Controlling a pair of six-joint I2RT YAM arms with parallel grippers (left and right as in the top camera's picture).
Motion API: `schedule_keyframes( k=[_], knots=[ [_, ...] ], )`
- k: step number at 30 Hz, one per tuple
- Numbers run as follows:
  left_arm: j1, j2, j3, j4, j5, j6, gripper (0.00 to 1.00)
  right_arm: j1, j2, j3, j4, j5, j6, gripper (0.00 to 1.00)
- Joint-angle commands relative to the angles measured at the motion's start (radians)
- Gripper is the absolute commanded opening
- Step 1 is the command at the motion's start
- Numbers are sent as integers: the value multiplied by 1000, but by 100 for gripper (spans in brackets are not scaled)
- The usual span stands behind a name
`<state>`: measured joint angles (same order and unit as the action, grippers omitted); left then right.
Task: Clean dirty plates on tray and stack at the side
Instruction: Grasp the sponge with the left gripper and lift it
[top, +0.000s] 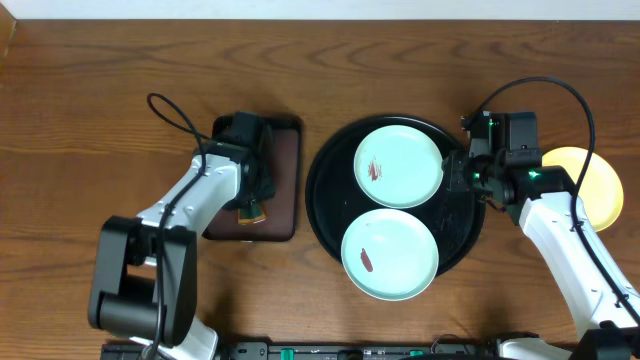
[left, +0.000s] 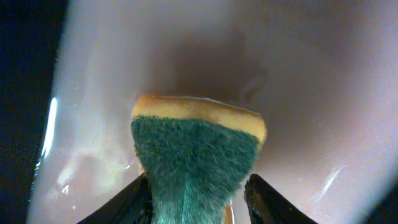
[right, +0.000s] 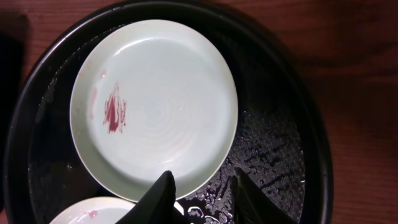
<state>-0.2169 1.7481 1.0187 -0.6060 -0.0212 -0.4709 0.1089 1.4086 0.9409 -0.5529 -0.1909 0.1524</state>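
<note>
At the left, the left pincer (top: 250, 198) hangs over a small rectangular dark-brown tray (top: 285, 190) with a sponge (left: 196, 149) between its fingers. The green scouring face is toward the wrist camera and the yellow foam is at the far end. The sponge's long axis runs straight out along the fingers. One finger touches it and the other seems a sliver off, so I cannot tell whether it is pinched or only cradled.

To the right lies the black tray (top: 325, 200), its floor wet. It carries two mint plates, each with a reddish smear. The far plate (top: 400, 165) and the near plate (top: 392, 252) sit just beside each other; whether their rims touch I cannot tell.

The right pincer (right: 202, 193) is at the far plate's right edge. Its fingers are partly spread and hover well above the rim, with nothing visibly clamped. That plate lies leftward from it, so the right arm is much the nearer. The plates are round, so no axis matters, only the rim.

The sponge is well apart from both smears and probably has to travel rightward over the tray's raised lip. The near plate crowds any sideways slide.

Furthest right, a yellow plate (top: 598, 190) rests on the bare worktop (top: 100, 100), partly under the right arm.
</note>
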Motion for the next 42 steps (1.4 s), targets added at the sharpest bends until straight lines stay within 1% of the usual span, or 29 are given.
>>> schedule_keyframes(
  k=[1,18,21,22,23,33,35,37,42],
  knots=[
    [0,21,10,-1,3,1,43,7,-15,12,3,-8,11,28],
    [0,21,10,2,14,1,43,7,-14,12,3,-8,11,29],
    [0,21,10,2,14,1,44,7,-14,12,3,-8,11,29],
    [0,21,10,2,14,1,48,7,-15,12,2,-8,11,29],
    [0,21,10,2,14,1,48,7,-15,12,3,-8,11,29],
    [0,21,10,2,14,1,48,7,-15,12,3,-8,11,29],
    [0,21,10,2,14,1,48,7,-14,12,3,-8,11,29],
    [0,21,10,2,14,1,52,7,-14,12,3,-8,11,29],
    [0,21,10,2,40,2,52,7,-15,12,3,-8,11,29]
  ],
)
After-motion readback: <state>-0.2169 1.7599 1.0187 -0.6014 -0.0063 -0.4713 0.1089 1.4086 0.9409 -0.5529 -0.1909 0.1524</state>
